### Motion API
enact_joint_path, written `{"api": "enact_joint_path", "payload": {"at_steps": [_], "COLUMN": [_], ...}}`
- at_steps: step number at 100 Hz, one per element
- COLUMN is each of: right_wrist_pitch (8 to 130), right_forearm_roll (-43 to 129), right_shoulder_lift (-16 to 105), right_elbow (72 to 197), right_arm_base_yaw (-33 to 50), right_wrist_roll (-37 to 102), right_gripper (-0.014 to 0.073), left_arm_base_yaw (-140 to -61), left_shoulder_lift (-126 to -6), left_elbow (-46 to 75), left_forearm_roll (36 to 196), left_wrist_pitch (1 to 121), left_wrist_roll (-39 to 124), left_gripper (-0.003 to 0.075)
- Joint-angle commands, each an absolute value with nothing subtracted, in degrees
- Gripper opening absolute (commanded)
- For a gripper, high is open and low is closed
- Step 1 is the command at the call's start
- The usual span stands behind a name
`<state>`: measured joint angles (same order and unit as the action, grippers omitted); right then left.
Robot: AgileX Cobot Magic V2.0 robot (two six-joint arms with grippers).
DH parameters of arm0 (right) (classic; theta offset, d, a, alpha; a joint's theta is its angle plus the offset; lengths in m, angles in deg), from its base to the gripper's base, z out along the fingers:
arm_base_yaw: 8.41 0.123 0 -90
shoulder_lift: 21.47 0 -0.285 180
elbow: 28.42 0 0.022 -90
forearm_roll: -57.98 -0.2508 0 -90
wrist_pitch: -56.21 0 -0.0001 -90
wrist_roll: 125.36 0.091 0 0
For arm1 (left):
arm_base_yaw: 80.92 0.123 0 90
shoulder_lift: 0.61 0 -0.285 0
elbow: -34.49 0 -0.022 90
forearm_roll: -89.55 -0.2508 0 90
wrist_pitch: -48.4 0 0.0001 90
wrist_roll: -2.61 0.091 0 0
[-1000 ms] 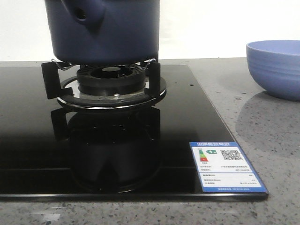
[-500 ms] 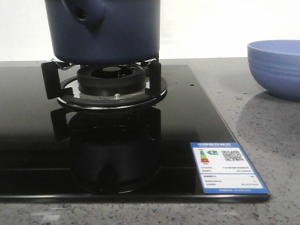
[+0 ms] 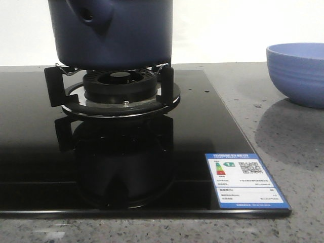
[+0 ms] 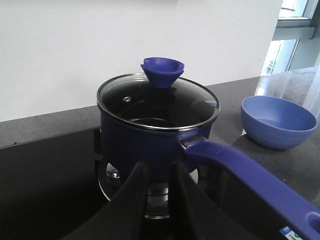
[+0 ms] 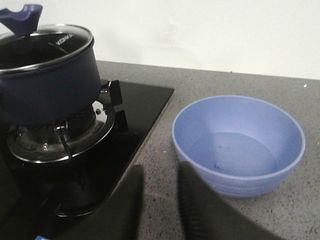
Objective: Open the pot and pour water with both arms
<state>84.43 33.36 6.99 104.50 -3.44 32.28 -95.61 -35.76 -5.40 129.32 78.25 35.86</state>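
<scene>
The dark navy pot (image 3: 116, 35) stands on the gas burner (image 3: 121, 93), its top cut off in the front view. The left wrist view shows the pot (image 4: 145, 145) with a glass lid (image 4: 157, 97) resting on it, a blue knob (image 4: 162, 70) on top and a long blue handle (image 4: 245, 172). My left gripper (image 4: 159, 170) hangs in front of the pot, apart from it, open by a narrow gap and holding nothing. My right gripper (image 5: 160, 172) is open over the counter, between the pot (image 5: 45, 85) and the bowl, empty.
A light-blue ribbed bowl (image 5: 239, 145) sits on the grey counter right of the black glass cooktop (image 3: 30, 142). An energy label (image 3: 245, 179) is stuck on the cooktop's near right corner.
</scene>
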Motion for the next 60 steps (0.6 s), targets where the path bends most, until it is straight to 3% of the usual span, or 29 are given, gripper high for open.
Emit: {"api": "enact_joint_path", "payload": {"at_steps": [1,9,20,60], "right_wrist_pitch": [79.75,79.62,79.36,78.87], "right_forearm_roll": [33.09,33.09,33.09,33.09], "right_shoulder_lift": [8.00,8.00,8.00,8.00], "right_elbow": [106.89,107.09,107.09,107.09], "right_arm_base_yaw": [-3.27,-3.27,-3.27,-3.27], "right_wrist_roll": [31.54,31.54,31.54,31.54], "right_gripper": [0.0388,0.0483,0.0479,0.0479], "left_arm_base_yaw": [-96.75,-97.34,-97.96,-97.96], "left_shoulder_lift": [-39.56,-42.92,-47.55,-68.93], "left_elbow": [-1.92,-0.59,1.30,12.53], "left_forearm_roll": [131.97,135.02,141.89,160.68], "left_wrist_pitch": [73.64,72.95,72.95,74.66], "left_wrist_roll": [37.64,41.18,48.56,70.33], "left_gripper": [0.0232,0.0349,0.0452,0.0462]}}
